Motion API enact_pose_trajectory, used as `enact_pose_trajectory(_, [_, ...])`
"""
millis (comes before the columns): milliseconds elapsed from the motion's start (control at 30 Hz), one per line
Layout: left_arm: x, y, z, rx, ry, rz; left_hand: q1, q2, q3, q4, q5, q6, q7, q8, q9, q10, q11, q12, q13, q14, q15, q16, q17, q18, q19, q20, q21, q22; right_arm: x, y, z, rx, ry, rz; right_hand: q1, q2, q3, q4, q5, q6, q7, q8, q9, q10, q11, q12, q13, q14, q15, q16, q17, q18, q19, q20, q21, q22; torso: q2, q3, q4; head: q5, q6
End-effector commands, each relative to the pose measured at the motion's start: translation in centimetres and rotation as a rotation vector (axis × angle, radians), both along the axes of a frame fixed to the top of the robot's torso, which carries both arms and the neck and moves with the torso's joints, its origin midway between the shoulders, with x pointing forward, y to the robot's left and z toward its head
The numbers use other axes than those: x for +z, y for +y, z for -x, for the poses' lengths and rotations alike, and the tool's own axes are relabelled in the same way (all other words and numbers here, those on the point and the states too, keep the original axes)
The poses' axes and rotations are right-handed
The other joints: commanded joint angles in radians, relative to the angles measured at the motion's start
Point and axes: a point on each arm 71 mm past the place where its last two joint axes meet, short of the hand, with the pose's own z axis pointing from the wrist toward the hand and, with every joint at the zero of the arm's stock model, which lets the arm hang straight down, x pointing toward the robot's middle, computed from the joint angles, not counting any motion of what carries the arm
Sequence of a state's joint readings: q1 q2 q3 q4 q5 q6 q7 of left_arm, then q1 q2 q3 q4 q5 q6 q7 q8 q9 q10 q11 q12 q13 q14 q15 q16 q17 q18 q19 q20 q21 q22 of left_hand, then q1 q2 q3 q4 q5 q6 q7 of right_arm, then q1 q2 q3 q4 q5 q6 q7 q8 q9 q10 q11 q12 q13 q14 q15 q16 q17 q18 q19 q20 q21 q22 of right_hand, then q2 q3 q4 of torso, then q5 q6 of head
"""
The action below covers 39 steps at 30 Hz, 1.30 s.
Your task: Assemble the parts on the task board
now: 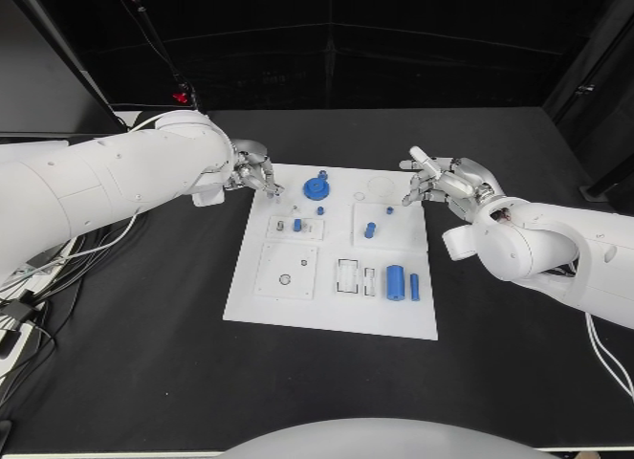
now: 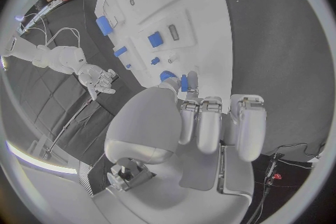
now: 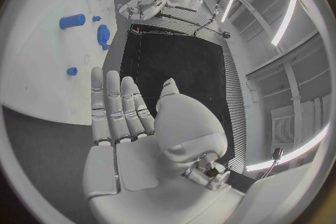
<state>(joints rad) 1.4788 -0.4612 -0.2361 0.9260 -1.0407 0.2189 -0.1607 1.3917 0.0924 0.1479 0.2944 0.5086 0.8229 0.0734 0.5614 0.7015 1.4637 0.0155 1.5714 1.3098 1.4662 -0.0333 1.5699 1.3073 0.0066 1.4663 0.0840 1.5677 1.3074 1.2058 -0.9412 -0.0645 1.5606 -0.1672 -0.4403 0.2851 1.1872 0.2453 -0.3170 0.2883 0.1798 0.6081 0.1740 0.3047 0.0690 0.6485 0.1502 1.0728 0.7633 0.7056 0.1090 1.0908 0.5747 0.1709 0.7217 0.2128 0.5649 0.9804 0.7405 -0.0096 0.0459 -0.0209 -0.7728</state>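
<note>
Left robot hand (image 1: 251, 172) curled, small blue part (image 2: 184, 82) pinched; right robot hand (image 1: 448, 179) spread, empty. Part best lowered upright into board (image 1: 262, 296) socket.

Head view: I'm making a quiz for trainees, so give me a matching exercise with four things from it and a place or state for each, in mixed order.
Things:
1. left hand
2. right hand
3. blue gear
4. large blue cylinder

Places or states:
A. lies in the board's near right part
B. open, at the board's far right corner
C. at the board's far left corner, fingers curled
D. stands near the board's far edge, between the hands

Pairs: 1-C, 2-B, 3-D, 4-A
</note>
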Motion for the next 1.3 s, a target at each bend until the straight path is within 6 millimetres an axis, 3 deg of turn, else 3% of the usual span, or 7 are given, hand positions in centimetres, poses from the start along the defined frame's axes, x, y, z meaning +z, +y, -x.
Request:
enact_pose_trajectory(33, [0.5, -0.1, 0.5, 0.028, -0.019, 0.081, 0.072, 0.065, 0.01, 0.0, 0.003, 0.014, -0.006, 0.007, 0.002, 0.107, -0.007, -0.001, 0.261, 0.105, -0.008, 0.001, 0.263, -0.007, 0.104, -0.006, 0.003, 0.263, 0.2, 0.1, 0.0, 0.004, -0.01, -0.004, 0.006, 0.001, 0.001, 0.0, 0.005, -0.007, 0.032, 0.007, -0.001, -0.007, -0.002, 0.005, -0.001, -0.005, 0.0, 0.004, -0.001, 0.009, 0.003, 0.006, -0.007, -0.001, -0.001, 0.0019, 0.0086, 0.002, -0.002])
enact_pose_trajectory(167, [0.4, 0.4, 1.6, 0.047, 0.015, 0.098, 0.068, 0.063, 0.013, 0.0, 0.004, 0.016, -0.005, 0.008, 0.002, 0.107, -0.006, -0.001, 0.261, 0.105, -0.008, 0.001, 0.263, -0.007, 0.104, -0.006, 0.003, 0.263, 0.2, 0.1, -0.1, 0.004, -0.012, -0.004, 0.006, 0.001, 0.001, 0.0, 0.005, -0.007, 0.032, 0.007, -0.001, -0.008, -0.002, 0.005, -0.002, -0.005, 0.0, 0.005, -0.002, 0.009, 0.003, 0.006, -0.007, -0.001, -0.001, 0.0012, 0.0061, 0.015, -0.001])
enact_pose_trajectory(400, [-0.1, 0.9, 3.0, 0.059, 0.065, 0.082, 0.064, 0.06, 0.017, 0.0, 0.005, 0.019, -0.005, 0.009, 0.003, 0.107, -0.006, -0.001, 0.261, 0.105, -0.008, 0.001, 0.263, -0.007, 0.104, -0.006, 0.003, 0.263, 0.2, 0.0, -0.1, -0.002, -0.017, -0.003, 0.006, 0.001, 0.001, 0.0, 0.005, -0.008, 0.032, 0.007, -0.001, -0.008, -0.002, 0.005, -0.002, -0.005, 0.0, 0.005, -0.002, 0.009, 0.003, 0.006, -0.007, -0.001, -0.001, 0.0019, 0.006, 0.023, -0.004])
enact_pose_trajectory(633, [-0.5, 1.0, 3.9, 0.065, 0.111, 0.047, 0.06, 0.058, 0.021, 0.0, 0.008, 0.022, -0.004, 0.01, 0.004, 0.107, -0.005, -0.001, 0.261, 0.105, -0.008, 0.001, 0.263, -0.007, 0.104, -0.005, 0.003, 0.263, 0.2, 0.1, -0.1, -0.001, -0.018, -0.004, 0.006, 0.001, 0.001, 0.0, 0.005, -0.008, 0.032, 0.007, -0.001, -0.008, -0.002, 0.005, -0.002, -0.005, 0.0, 0.005, -0.002, 0.009, 0.003, 0.006, -0.007, -0.001, 0.0, 0.0004, 0.0002, 0.038, -0.007])
enact_pose_trajectory(767, [-0.8, 0.7, 4.2, 0.065, 0.145, 0.013, 0.059, 0.057, 0.022, 0.0, 0.009, 0.022, -0.004, 0.009, 0.004, 0.107, -0.005, -0.001, 0.261, 0.105, -0.008, 0.001, 0.263, -0.007, 0.104, -0.005, 0.003, 0.263, 0.2, 0.1, -0.1, -0.002, -0.018, -0.003, 0.006, 0.001, 0.001, 0.0, 0.005, -0.008, 0.032, 0.007, -0.001, -0.008, -0.002, 0.005, -0.002, -0.005, 0.0, 0.005, -0.002, 0.009, 0.003, 0.006, -0.007, -0.001, -0.001, 0.0017, 0.004, 0.036, -0.009])
enact_pose_trajectory(1033, [-1.4, 0.1, 4.3, 0.069, 0.179, -0.036, 0.058, 0.057, 0.025, 0.0, 0.011, 0.022, -0.004, 0.009, 0.004, 0.107, -0.006, -0.001, 0.261, 0.105, -0.007, 0.001, 0.263, -0.007, 0.104, -0.005, 0.003, 0.263, 0.2, 0.2, -0.1, 0.001, -0.018, -0.005, 0.006, 0.001, 0.001, 0.0, 0.005, -0.008, 0.032, 0.007, -0.001, -0.008, -0.002, 0.005, -0.002, -0.005, 0.0, 0.005, -0.002, 0.009, 0.003, 0.006, -0.007, -0.001, 0.0, 0.0013, 0.0001, 0.036, -0.012])
enact_pose_trajectory(1300, [-2.1, -0.1, 4.4, 0.069, 0.215, -0.073, 0.057, 0.057, 0.027, 0.0, 0.012, 0.021, -0.004, 0.008, 0.004, 0.107, -0.006, -0.001, 0.261, 0.105, -0.007, 0.001, 0.263, -0.007, 0.104, -0.005, 0.003, 0.263, 0.2, 0.1, -0.1, 0.0, -0.017, -0.004, 0.006, 0.001, 0.001, 0.0, 0.005, -0.008, 0.032, 0.007, -0.001, -0.008, -0.002, 0.005, -0.002, -0.005, 0.0, 0.005, -0.002, 0.009, 0.003, 0.006, -0.007, -0.001, 0.0, 0.0009, 0.002, 0.03, -0.015])
